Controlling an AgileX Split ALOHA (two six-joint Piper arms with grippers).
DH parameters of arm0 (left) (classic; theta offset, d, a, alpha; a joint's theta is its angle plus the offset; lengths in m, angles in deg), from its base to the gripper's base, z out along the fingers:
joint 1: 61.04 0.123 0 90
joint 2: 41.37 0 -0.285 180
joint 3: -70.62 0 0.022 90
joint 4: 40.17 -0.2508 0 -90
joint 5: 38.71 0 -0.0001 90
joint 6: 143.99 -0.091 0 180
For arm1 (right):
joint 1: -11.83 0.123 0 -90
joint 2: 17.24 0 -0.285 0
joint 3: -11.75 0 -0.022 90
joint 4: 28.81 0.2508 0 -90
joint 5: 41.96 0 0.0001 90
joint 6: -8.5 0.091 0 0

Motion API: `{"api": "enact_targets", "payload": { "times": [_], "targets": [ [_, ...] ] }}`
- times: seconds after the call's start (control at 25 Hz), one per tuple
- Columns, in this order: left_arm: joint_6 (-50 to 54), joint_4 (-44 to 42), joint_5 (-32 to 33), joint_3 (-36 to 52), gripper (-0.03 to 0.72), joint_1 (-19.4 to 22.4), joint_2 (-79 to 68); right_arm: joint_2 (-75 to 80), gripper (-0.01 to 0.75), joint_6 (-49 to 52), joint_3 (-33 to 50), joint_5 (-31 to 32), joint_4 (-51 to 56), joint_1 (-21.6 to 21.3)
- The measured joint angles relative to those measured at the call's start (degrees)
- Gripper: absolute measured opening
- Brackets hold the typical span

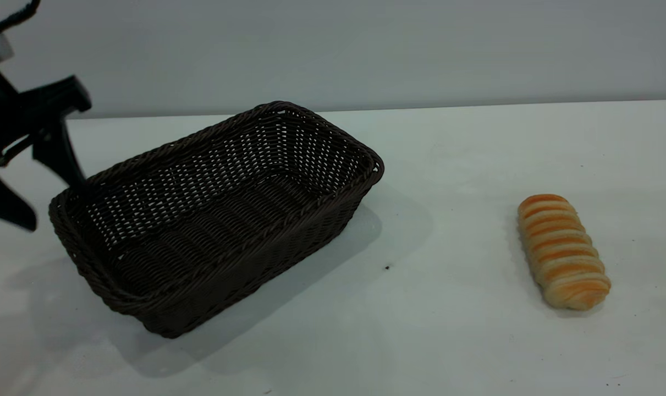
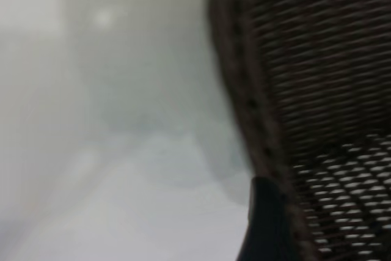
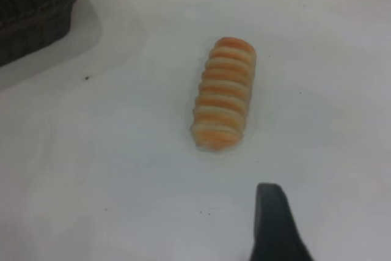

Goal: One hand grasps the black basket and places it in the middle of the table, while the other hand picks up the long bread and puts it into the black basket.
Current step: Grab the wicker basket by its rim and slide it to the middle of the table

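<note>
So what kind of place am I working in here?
Probably a lab test bench, not a kitchen: a bare white table against a plain wall, holding only a black basket and a long bread.

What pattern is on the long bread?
Crosswise orange and cream stripes on the long bread, clearest in the exterior view.

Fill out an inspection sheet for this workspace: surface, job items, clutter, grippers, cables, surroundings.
Surface: plain white-grey matte table, a few tiny dark specks.
Job items: large dark brown-black woven wicker basket, empty, at the table's left half, angled; elongated golden-orange and cream ridged bread loaf lying on the table to its right, apart from it.
Clutter: nothing seen.
Grippers: left gripper open at the basket's left end, one finger by the rim, no grip yet; right gripper above the table near the bread, only one fingertip visible, state unclear.
Cables: black cable above the left arm.
Surroundings: plain grey wall.
</note>
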State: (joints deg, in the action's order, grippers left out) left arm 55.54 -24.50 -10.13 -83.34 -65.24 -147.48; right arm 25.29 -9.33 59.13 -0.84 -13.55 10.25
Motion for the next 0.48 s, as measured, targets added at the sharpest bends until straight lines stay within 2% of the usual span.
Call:
{"api": "enact_targets", "payload": {
  "times": [0.48],
  "targets": [
    [2.19, -1.85, -3.67, 0.46, 0.56, 0.0, -4.59, 0.0, 0.441, -0.04, 0.0, -0.23, 0.05, 0.0]
  ]
}}
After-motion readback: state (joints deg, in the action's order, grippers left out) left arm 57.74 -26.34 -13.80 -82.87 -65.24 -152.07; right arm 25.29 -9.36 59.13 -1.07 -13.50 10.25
